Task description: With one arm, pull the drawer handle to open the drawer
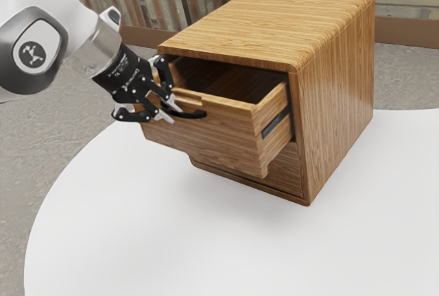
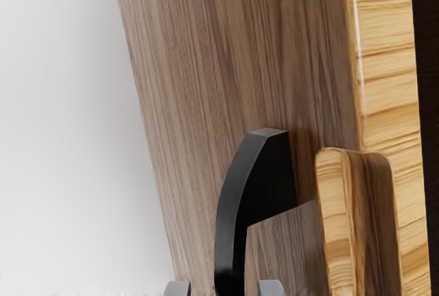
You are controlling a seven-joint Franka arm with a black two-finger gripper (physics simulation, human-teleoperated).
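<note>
Since that skinny black curved handle [image 1: 191, 114] looks stiff, my black pincer [image 1: 164, 107] just straddles its middle, fingers spread, not pinching. The light-wood drawer [image 1: 226, 135], sitting partway out of its wooden cabinet [image 1: 336, 90], should slide easy.

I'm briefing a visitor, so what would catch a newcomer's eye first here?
A wooden cabinet stands on the white table, its upper drawer pulled partway out toward the exterior view's left. The black gripper sits at the drawer's black handle.
</note>
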